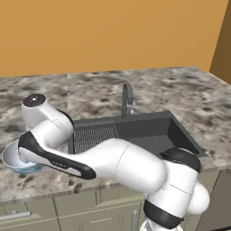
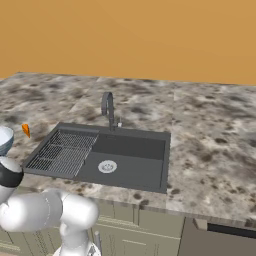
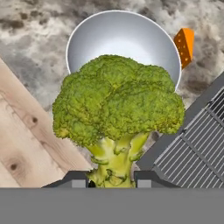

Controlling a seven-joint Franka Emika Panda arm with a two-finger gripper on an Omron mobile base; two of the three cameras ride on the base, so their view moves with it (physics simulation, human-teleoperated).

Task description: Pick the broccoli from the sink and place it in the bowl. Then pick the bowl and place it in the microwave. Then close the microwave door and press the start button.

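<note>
because the tool [image 3: 113, 183] is pinching only the stalk of the broccoli [image 3: 117, 107] above the bowl [image 3: 87, 39] on the surface [image 3: 39, 17] beside the sink [image 3: 197, 148], an off-centre release could bounce it over the rim.

Even, bright rendered light, soft faint shadows, no glare, slightly coarse, low-resolution detail

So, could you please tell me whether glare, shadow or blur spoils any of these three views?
Hand view: the lumpy yellow-green broccoli floret, held in the dark two-finger gripper, is sharp, and the round white bowl has a soft bright sheen inside. Left base view: even light, no glare, and the dark grey recessed sink is readable. Right base view: flat and slightly soft, and the small orange object is tiny.
</note>
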